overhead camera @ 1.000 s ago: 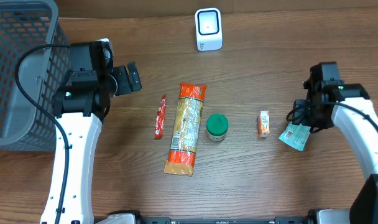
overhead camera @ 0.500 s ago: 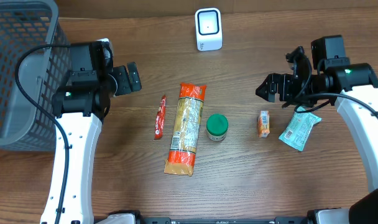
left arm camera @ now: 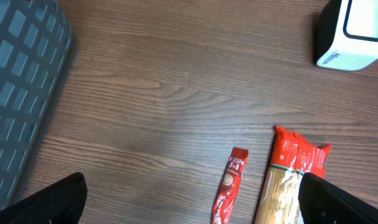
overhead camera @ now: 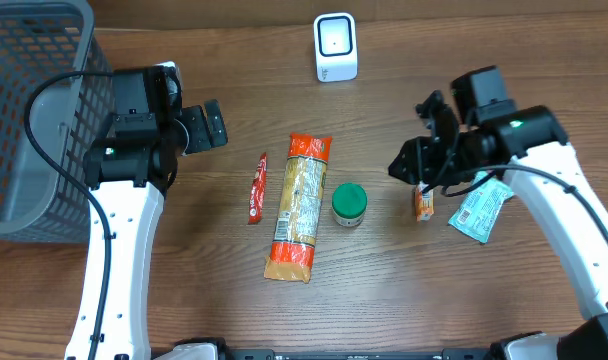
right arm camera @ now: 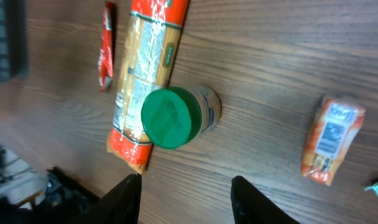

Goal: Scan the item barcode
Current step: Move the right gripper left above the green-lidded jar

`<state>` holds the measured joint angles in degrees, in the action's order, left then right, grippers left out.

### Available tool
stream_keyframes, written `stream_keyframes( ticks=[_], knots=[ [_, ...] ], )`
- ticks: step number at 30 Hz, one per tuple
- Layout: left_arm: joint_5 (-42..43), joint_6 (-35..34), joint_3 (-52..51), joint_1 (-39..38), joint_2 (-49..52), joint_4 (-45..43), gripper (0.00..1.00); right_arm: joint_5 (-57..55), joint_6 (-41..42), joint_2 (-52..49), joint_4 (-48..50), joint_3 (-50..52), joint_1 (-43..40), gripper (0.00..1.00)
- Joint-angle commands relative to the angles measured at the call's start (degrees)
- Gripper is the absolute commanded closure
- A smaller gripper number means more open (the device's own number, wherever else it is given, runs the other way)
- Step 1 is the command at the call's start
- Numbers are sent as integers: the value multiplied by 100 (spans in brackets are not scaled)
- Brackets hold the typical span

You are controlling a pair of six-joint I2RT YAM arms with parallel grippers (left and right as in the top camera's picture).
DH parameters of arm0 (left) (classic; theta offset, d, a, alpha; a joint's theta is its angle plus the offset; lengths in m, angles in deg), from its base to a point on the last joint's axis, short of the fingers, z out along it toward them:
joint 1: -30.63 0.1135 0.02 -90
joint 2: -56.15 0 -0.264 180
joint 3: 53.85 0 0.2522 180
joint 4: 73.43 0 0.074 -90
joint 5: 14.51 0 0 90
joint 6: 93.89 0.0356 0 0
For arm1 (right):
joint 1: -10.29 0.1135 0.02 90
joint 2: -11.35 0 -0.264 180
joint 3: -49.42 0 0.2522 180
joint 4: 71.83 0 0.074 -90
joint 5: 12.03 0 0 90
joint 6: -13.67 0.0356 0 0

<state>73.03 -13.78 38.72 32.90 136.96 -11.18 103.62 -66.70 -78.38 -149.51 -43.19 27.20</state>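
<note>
Right fingers [right arm camera: 124, 200] shifted left; orange box [overhead camera: 425, 207] (partly covered).

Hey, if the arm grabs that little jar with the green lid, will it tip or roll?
Probably steady: the jar stands upright and looks squat. Its smooth round wall might slip in a pinch. Knocked onto its side, it would likely roll.

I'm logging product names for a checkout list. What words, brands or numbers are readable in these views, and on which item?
Nothing can be read with certainty.
On the scanner: dark lettering low on its side, blurred.
On the pasta pack: a printed label strip, too small.
On the small orange box: a pale label with print, blurred.
On the red sachet: white markings, unreadable.
On the teal packet: print too small.
</note>
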Motion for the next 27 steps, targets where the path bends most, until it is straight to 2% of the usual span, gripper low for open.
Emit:
stream_keyframes(
  ticks=[1,13,27],
  knots=[
    [-72,72,31,0,31,-7,0,-675,490,35,55,105,409,51],
    [-72,72,31,0,31,-7,0,-1279,1016,22,79,177,1261,51],
    [-72,72,31,0,31,-7,0,-1366,1014,22,221,177,1325,50]
  ],
)
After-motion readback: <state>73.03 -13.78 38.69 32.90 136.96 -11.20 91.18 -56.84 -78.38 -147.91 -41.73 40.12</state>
